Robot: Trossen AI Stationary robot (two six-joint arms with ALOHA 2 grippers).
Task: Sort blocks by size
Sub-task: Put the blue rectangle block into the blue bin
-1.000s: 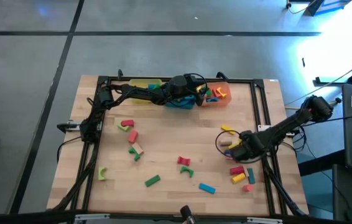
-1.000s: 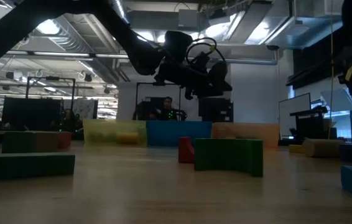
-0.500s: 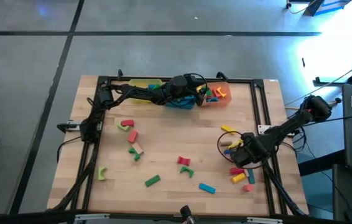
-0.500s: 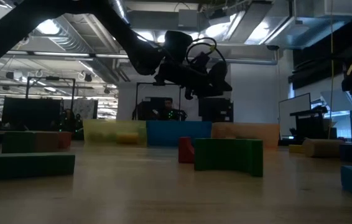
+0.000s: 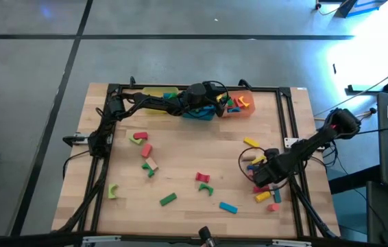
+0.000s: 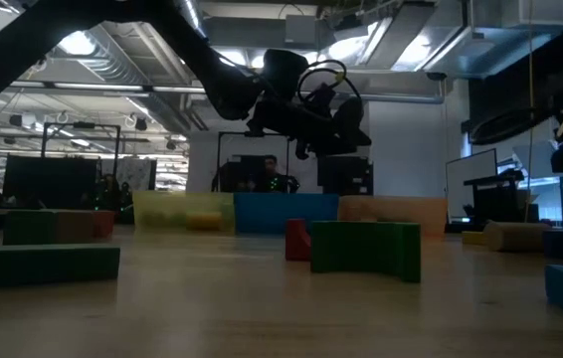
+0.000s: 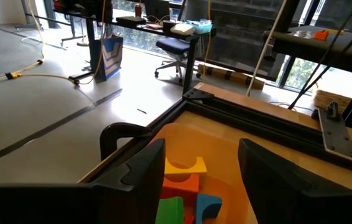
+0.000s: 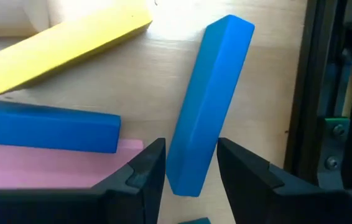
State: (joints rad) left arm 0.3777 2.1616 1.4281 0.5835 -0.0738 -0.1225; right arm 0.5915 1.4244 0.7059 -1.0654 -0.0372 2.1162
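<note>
Wooden table (image 5: 180, 165), pale plank top in a dark frame, filled the middle of the high view.

Trays: yellow tray (image 5: 154, 92), teal tray (image 5: 195, 114) and orange tray (image 5: 244, 108) stood in a row at the table's upper edge. The orange tray already held several blocks.

Left gripper (image 5: 216, 100) hung above the teal and orange trays, fingers (image 7: 140, 169) part open with nothing between them.

Right gripper (image 5: 262, 177) sat low over the cluster at the right of the table. Its fingers (image 8: 143, 173) stood part open, straddling the near end of a blue bar (image 8: 208, 102); whether they pressed it could not be told.

Blocks: painted, smooth, hard-edged bars, arches and a cylinder. A yellow bar (image 8: 64, 45), a second blue bar (image 8: 45, 126) and a pink block (image 8: 45, 171) lay just beside the straddled bar. A green bar (image 5: 168, 199), a red arch (image 5: 202, 178), a green arch (image 5: 114, 190) and a light blue bar (image 5: 228, 207) lay scattered lower left to centre.

Handling, as a judgement: light, rigid, likely slick when painted. Best taken across the narrow flat sides near mid-length, since an end grip could let the bar swing.
</note>
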